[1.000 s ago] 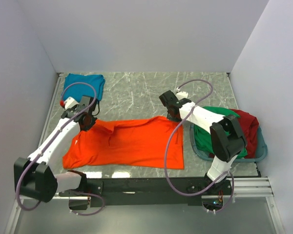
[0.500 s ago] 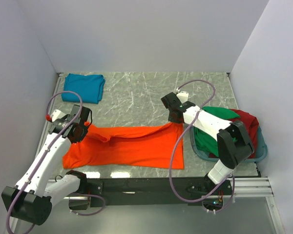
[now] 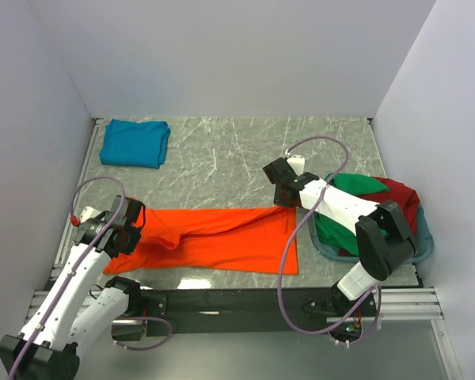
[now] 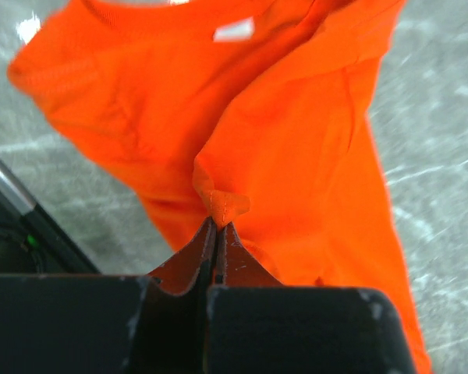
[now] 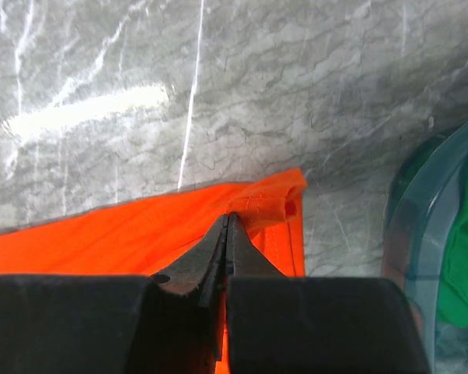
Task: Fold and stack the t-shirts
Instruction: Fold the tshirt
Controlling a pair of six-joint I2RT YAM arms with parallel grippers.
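Observation:
A bright orange t-shirt (image 3: 222,237) lies across the near half of the table, its far edge doubled over toward me. My left gripper (image 3: 131,224) is shut on a pinch of the orange cloth (image 4: 226,204) at the shirt's left end. My right gripper (image 3: 284,199) is shut on the hem corner (image 5: 271,204) at the shirt's far right. A teal blue t-shirt (image 3: 134,142) rests folded at the far left corner. A green t-shirt (image 3: 340,215) and a dark red t-shirt (image 3: 402,206) are heaped in the basket.
The grey-blue plastic basket (image 3: 418,252) stands at the right edge; its rim (image 5: 412,226) shows close beside my right gripper. White walls close in three sides. A black rail (image 3: 222,301) runs along the table's near edge.
Both grippers have pulled the orange shirt's far edge toward me, so the visible shirt is now a narrower band. The left arm swung down and left, uncovering the teal shirt.

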